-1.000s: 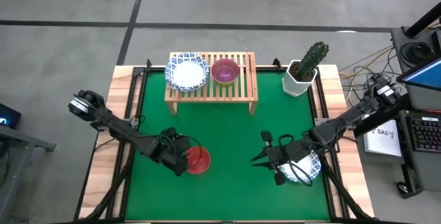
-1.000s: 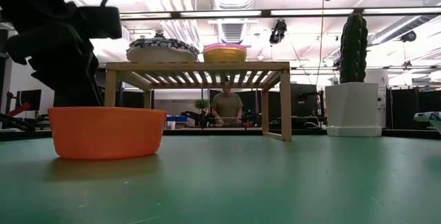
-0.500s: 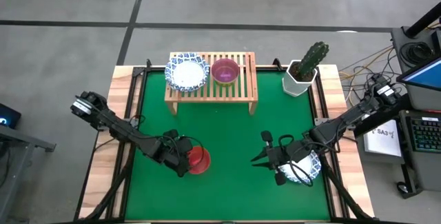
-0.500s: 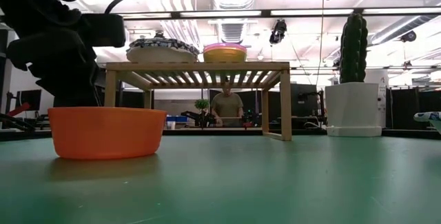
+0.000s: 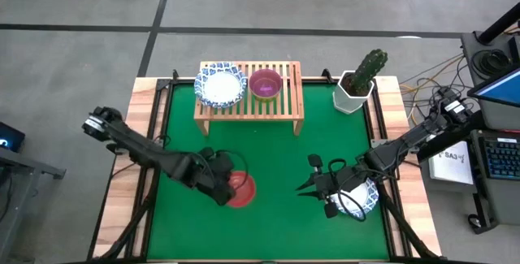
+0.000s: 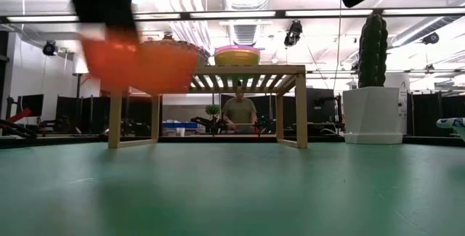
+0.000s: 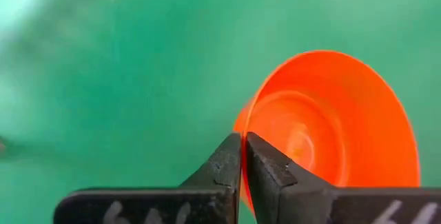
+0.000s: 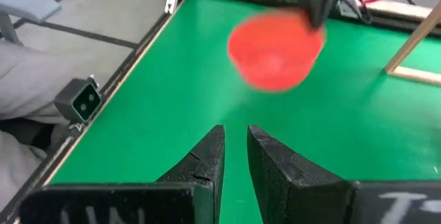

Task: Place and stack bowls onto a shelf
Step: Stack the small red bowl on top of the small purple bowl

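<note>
The red bowl [image 5: 242, 189] hangs above the green mat, left of centre and toward the near side, with my left gripper [image 5: 225, 184] shut on it. The low view shows the red bowl [image 6: 142, 63] blurred, about as high as the shelf top. The shelf [image 5: 249, 103] stands at the far middle and carries a white bowl with a blue rim [image 5: 220, 85] and a purple bowl [image 5: 266, 84]. My right gripper [image 5: 304, 186] waits at the near right, slightly open and holding nothing. Another blue-rimmed white bowl [image 5: 361, 201] lies under its arm. My left gripper pinches the red bowl's rim [image 7: 242, 122] on the side toward the table's left, one finger inside the bowl and one outside. The fingers [image 7: 224, 165] come from above, pointing down. The bowl is lifted clear of the mat.
A white hexagonal pot with a cactus [image 5: 357, 85] stands at the far right beside the shelf. The shelf's right third [image 5: 292, 85] is bare slats. Green mat lies open between the two grippers [image 5: 272, 158]. A person [image 6: 240, 111] sits in the room beyond the table.
My left gripper has taken hold of the red bowl and raised it off the mat to about the height of the shelf top. It has also shifted a little toward the table's right. My right gripper has kept still.
</note>
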Action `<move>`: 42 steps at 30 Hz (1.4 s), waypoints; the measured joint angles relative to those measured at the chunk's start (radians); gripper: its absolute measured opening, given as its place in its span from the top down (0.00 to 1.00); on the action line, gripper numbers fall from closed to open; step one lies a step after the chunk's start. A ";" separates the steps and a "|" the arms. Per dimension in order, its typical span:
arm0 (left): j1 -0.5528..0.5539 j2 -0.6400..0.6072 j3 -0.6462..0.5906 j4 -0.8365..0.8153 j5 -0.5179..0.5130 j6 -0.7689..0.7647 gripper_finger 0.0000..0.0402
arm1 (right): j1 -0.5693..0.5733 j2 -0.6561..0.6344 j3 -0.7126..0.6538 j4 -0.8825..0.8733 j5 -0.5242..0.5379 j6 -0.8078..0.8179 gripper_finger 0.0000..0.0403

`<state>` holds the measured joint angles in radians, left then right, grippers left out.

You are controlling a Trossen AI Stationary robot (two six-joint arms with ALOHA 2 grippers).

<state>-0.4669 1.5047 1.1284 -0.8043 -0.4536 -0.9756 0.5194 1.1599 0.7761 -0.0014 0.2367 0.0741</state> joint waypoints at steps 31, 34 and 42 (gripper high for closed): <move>0.899 0.062 0.656 -0.077 0.150 0.711 1.00 | 0.000 -0.014 0.000 -0.008 0.001 -0.033 0.87; 0.921 0.097 0.655 -0.065 0.153 0.725 1.00 | -0.001 -0.014 0.000 -0.008 0.002 -0.033 0.87; 0.931 0.177 0.675 -0.051 0.182 0.740 1.00 | -0.001 -0.014 0.000 -0.009 0.002 -0.033 0.87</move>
<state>0.4641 1.6813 1.8032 -0.8553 -0.2717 -0.2359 0.5186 1.1461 0.7757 -0.0100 0.2382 0.0407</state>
